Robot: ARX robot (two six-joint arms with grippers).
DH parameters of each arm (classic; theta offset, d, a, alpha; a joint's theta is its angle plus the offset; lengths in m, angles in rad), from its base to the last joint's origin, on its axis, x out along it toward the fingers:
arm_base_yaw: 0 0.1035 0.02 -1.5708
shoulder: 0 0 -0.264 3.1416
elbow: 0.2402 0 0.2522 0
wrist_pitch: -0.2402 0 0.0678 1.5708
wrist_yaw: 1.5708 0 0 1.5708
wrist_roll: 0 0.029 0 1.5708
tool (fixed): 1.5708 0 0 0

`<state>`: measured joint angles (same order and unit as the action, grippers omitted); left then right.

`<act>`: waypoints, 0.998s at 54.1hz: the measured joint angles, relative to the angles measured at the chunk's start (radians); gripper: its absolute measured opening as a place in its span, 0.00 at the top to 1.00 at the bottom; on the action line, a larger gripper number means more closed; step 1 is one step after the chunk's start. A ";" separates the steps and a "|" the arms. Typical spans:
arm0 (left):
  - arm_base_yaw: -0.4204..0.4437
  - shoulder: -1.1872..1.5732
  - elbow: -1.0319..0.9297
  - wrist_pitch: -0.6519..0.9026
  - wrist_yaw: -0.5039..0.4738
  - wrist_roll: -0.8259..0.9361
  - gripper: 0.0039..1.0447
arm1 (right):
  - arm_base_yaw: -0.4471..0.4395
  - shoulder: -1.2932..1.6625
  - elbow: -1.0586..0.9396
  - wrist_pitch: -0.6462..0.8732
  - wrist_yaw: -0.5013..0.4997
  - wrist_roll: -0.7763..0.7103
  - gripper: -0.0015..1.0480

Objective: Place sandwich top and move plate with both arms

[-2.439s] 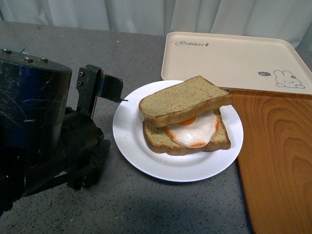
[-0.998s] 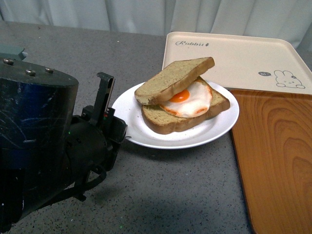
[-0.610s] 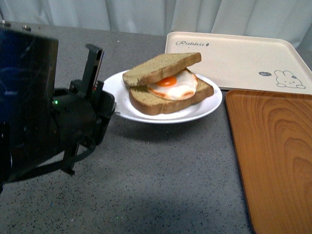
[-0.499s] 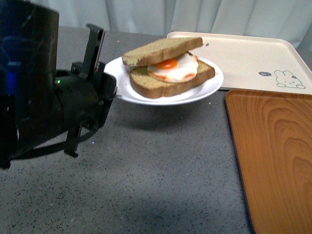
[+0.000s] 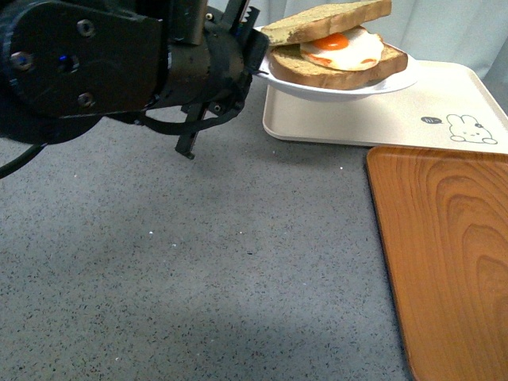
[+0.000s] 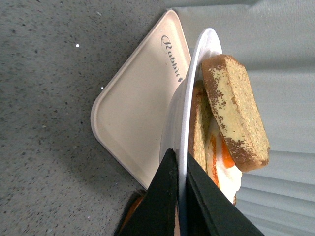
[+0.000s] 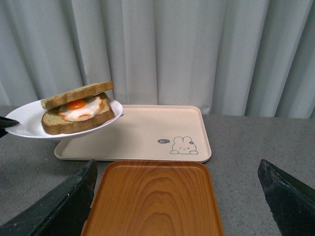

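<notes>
The white plate point(image 5: 341, 86) hangs in the air above the near left part of the beige rabbit tray point(image 5: 397, 111). My left gripper point(image 5: 255, 57) is shut on the plate's left rim. On the plate lies a bread slice with a fried egg point(image 5: 343, 49), and the sandwich top point(image 5: 325, 21) rests tilted over it. In the left wrist view my two black fingers point(image 6: 165, 196) pinch the plate's rim point(image 6: 189, 108), with the sandwich top point(image 6: 236, 110) beyond. In the right wrist view the plate point(image 7: 27, 125) is held at the left; my right gripper point(image 7: 179, 196) is open and empty above the wood-grain tray point(image 7: 152, 196).
The orange-brown wood-grain tray point(image 5: 444, 254) lies at the right on the grey speckled table point(image 5: 198, 278). The beige tray reaches the back edge, in front of a pale curtain point(image 7: 197, 49). The bulky black left arm point(image 5: 87, 63) fills the top left.
My left gripper has lifted the plate with the sandwich off the table and carried it up and to the right, over the beige tray. The sandwich top stayed on.
</notes>
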<state>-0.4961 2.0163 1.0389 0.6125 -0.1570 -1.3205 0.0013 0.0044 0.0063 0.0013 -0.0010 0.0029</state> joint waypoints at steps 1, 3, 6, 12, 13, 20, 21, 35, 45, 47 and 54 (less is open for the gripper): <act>-0.001 0.005 0.009 -0.003 0.000 0.004 0.96 | 0.000 0.000 0.000 0.000 0.000 0.000 0.09; -0.004 0.024 0.043 -0.019 0.000 0.011 0.96 | 0.000 0.000 0.000 0.000 0.000 0.000 0.09; -0.006 0.042 0.077 -0.035 0.000 0.019 0.96 | 0.000 0.000 0.000 0.000 0.000 0.000 0.09; -0.011 0.088 0.153 -0.063 0.000 0.044 0.96 | 0.000 0.000 0.000 0.000 0.000 0.000 0.09; -0.011 0.097 0.166 -0.068 0.000 0.046 0.96 | 0.000 0.000 0.000 0.000 0.000 0.000 0.09; -0.011 0.147 0.232 -0.090 0.000 0.065 0.96 | 0.000 0.000 0.000 0.000 0.000 0.000 0.09; -0.011 0.154 0.242 -0.093 -0.001 0.068 0.96 | 0.000 0.000 0.000 0.000 0.000 0.000 0.09; -0.003 0.275 0.346 -0.133 -0.020 0.109 0.96 | 0.000 0.000 0.000 0.000 0.000 0.000 0.09; -0.001 0.342 0.436 -0.169 -0.023 0.134 0.96 | 0.000 0.000 0.000 0.000 0.000 0.000 0.09; -0.001 0.347 0.447 -0.174 -0.023 0.136 0.96 | 0.000 0.000 0.000 0.000 0.000 0.000 0.09; -0.001 0.363 0.486 -0.202 -0.020 0.150 0.96 | 0.000 0.000 0.000 0.000 0.000 0.000 0.09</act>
<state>-0.4969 2.3791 1.5253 0.4107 -0.1768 -1.1706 0.0013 0.0044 0.0063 0.0013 -0.0010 0.0029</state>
